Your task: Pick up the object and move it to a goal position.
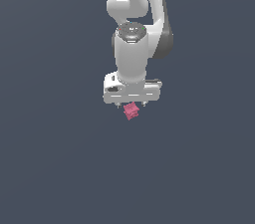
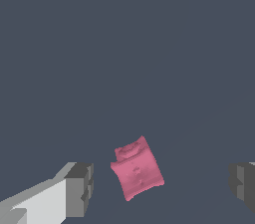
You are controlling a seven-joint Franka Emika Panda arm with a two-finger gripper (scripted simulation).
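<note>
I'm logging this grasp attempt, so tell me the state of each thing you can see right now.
pincer: open, fingers wide apart on either side of the pink block, touching nothing.
pink block: lying loose between the fingers, not gripped, turned at an angle to them.
arm: pointing straight down over the block.

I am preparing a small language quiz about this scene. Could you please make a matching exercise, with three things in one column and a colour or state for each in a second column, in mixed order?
Things:
1. object
2. gripper
3. arm

Colours or states:
A. white, reaching down from the top of the exterior view
B. pink-red, lying tilted between the two fingers, touching neither
C. open, with dark grey fingers far apart

Right pairs: 1-B, 2-C, 3-A
</note>
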